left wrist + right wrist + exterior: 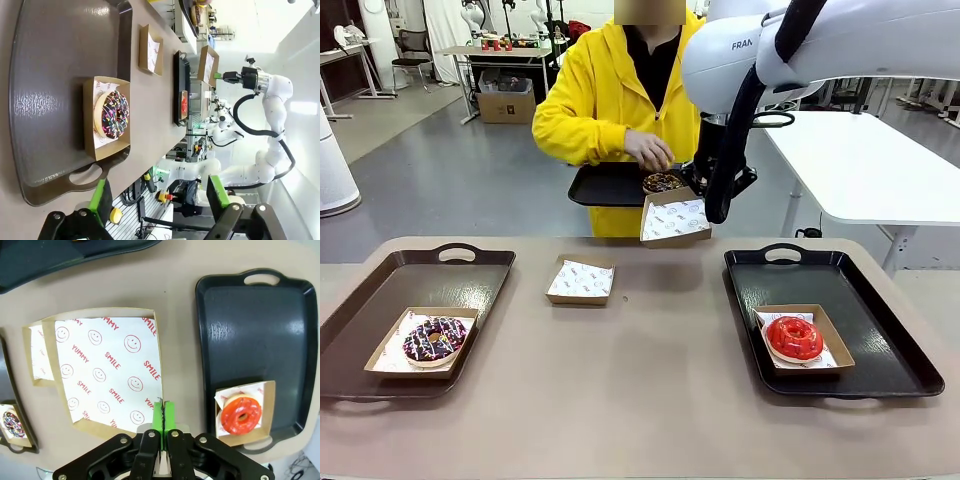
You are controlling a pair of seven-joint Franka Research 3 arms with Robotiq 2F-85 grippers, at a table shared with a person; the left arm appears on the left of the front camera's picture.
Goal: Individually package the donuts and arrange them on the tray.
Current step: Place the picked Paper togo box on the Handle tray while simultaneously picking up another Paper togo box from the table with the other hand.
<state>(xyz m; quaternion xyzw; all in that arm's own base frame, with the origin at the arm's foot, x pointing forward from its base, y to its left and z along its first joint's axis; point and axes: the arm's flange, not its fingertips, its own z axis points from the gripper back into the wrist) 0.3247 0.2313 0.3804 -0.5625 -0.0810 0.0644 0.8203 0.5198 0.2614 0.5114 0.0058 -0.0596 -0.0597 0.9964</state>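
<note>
My right gripper (701, 203) hangs over the table's far edge, shut on the rim of a paper-lined cardboard box (674, 220). In the right wrist view its green pads (162, 415) pinch the edge of this box (107, 375). A person's hand (648, 150) rests by a brown donut (662, 182) on a black tray (605, 186) held behind the box. The red donut (794, 337) sits boxed on the right tray (880, 330). The sprinkled chocolate donut (434, 338) sits boxed on the left tray (380, 290). My left gripper (160, 200) is open, well back from that donut (115, 114).
An empty lined box (581, 280) lies on the table between the two trays, also left of the held box (37, 357) in the right wrist view. The right tray (255, 325) has bare room behind the red donut (241, 415). A white table (870, 160) stands at the far right.
</note>
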